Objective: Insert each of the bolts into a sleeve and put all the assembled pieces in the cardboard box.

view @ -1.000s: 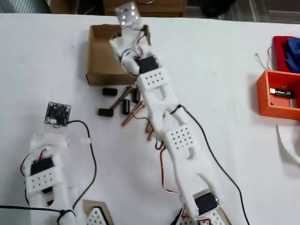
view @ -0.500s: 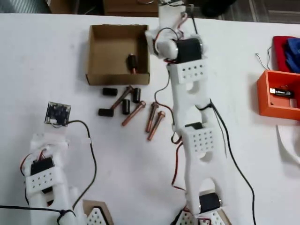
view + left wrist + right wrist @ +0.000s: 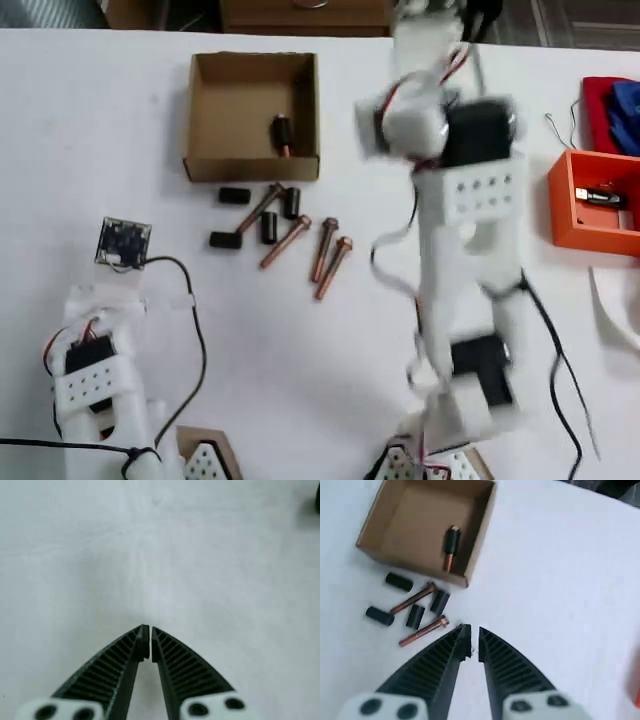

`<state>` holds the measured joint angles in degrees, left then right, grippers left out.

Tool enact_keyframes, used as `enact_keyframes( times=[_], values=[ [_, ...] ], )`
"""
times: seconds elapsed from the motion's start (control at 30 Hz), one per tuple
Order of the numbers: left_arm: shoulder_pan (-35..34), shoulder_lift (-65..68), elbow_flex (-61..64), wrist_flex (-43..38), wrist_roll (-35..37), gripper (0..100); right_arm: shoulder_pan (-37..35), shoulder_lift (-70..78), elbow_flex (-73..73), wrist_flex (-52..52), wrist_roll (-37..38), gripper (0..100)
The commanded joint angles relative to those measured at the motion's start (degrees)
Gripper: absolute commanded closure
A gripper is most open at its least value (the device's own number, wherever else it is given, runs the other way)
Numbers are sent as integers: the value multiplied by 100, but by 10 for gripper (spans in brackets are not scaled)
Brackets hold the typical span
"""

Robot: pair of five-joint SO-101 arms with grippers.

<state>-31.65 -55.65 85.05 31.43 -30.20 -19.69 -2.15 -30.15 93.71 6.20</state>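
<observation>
— How far along was the task?

— One assembled piece (image 3: pixel 281 135) lay inside the cardboard box (image 3: pixel 235 105), near the desk's far edge; four bolts (image 3: pixel 285 242) and four sleeves (image 3: pixel 234 196) lay loose just off the box's near wall (one bolt seemed to touch a sleeve, though I couldn't be sure); I judged one pairing done and the next due.

— And the grippers?

— The right gripper (image 3: pixel 472 636) hung above the desk beside the box, jaws nearly pressed together, pinching nothing; the left gripper (image 3: pixel 149 636) sat over bare desk toward the near left corner, jaws pressed together, empty.

— The next move?

— Probably spreading the right jaws and descending on an outlying bolt; a sleeve would need holding steady.
</observation>
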Motion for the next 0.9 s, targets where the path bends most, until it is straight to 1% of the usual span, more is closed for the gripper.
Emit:
enact_keyframes(
  times=[0.0, 0.07, 0.13, 0.2, 0.3, 0.4, 0.47, 0.57, 0.63, 0.87],
  values=[
    [26, -53, -22, -105, -35, 962, -664, -910, 3332, -1833, 26, 976],
    [0, -53, -40, -105, -26, 959, -1095, -875, 4264, -2686, -9, 942],
    [-273, -53, -66, -149, 35, 959, -1455, -725, 4862, -3380, -18, 882],
    [-695, -53, -198, -220, 536, 958, -1710, -470, 5037, -3811, -18, 833],
    [-1354, -53, -330, -273, 1407, 958, -1851, 40, 4941, -4233, -18, 834],
    [-1635, -35, -356, -369, 1723, 958, -1868, 673, 4642, -4453, -26, 865],
    [-1644, -18, -347, -422, 1741, 958, -1868, 1147, 4308, -4453, -97, 874],
    [-1635, -18, -338, -422, 1741, 958, -1815, 1903, 3631, -4330, -563, 861],
    [-1635, -18, -338, -404, 1741, 958, -1771, 2396, 3059, -4057, -782, 854],
    [-1574, -18, -330, -396, 1723, 958, -1745, 3873, 1029, -2888, -870, 854]
  ],
)
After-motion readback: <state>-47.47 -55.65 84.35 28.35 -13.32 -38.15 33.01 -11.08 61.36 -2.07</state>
